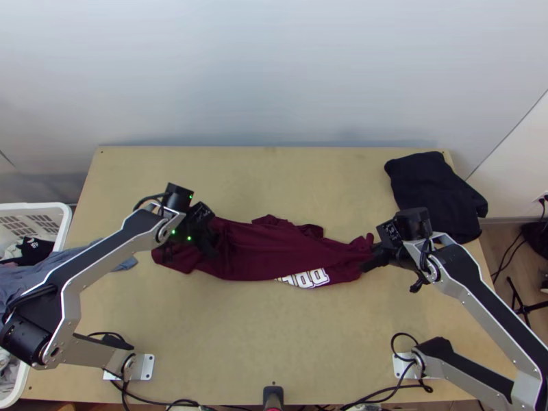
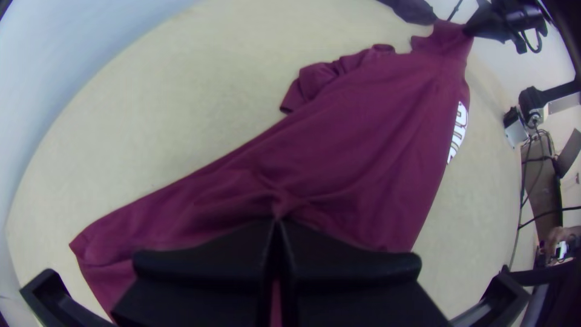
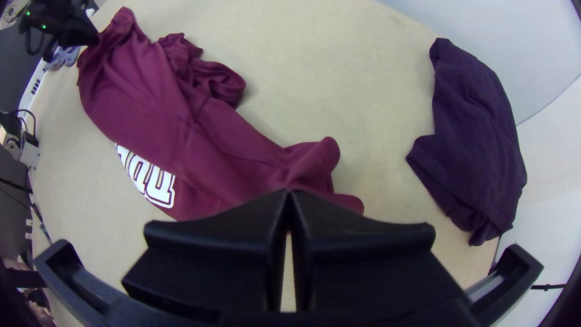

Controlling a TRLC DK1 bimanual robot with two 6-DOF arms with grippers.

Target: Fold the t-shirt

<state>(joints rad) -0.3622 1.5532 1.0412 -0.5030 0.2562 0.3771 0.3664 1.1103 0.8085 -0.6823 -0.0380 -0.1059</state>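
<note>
Shirt pinched at both ends, its cloth drawn out between

The left gripper [image 2: 277, 223] is closed on the shirt [image 1: 267, 253] a little in from its left end; creases run out from the fingertips, and a loose corner lies past them. The right gripper [image 3: 290, 194] is closed too, nipping the shirt near its right end, with small rolls of cloth poking out beside the grip. Two holds set this far apart probably serve to pull the shirt long and even before a fold is laid.

Between the grips the shirt runs across the middle of the table [image 1: 274, 342] in a long, uneven band — not flat yet, by the look of it. One part is bunched along its far edge, perhaps a sleeve, and the white print [image 1: 307, 277] peeks out at the near edge. That bunch could well get trapped as a lump if folded now, so spreading it first seems wise.

Beyond the shirt's right end lies a dark cloth [image 1: 435, 195], likely put there to leave working room. Off the shirt's left end, a blue cloth [image 1: 68, 264] trails from the basket [image 1: 61, 233] onto the table — only a small gap from the shirt.
</note>
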